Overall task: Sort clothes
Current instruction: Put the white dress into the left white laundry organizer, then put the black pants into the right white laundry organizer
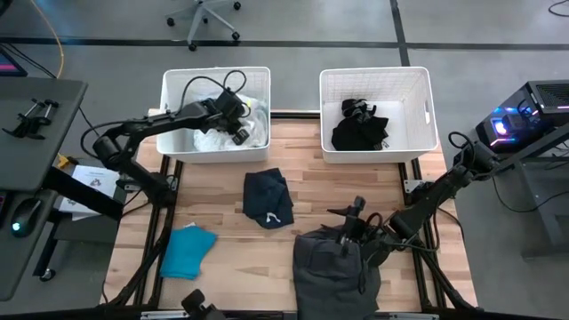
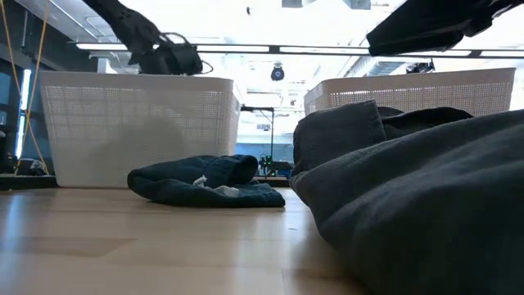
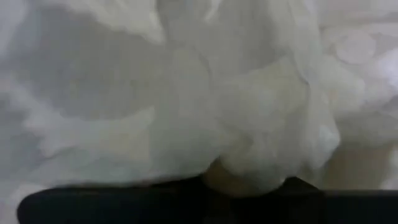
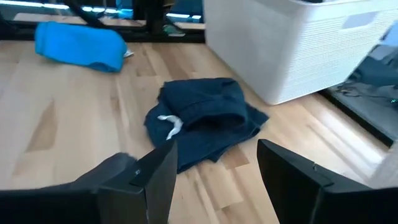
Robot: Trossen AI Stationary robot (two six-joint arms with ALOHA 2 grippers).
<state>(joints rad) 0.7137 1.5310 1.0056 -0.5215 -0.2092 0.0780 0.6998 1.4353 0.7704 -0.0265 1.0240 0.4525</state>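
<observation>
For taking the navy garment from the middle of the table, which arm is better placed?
The right. Its open claw already faces the navy garment, while the left claw is over the left basket.

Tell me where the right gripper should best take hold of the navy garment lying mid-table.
Probably the raised, bunched fold at the top of the navy garment, coming straight down from above. It lies crumpled flat on the table, so that ridge gives the open right gripper something to pinch; the thin edges hug the wood.
</observation>
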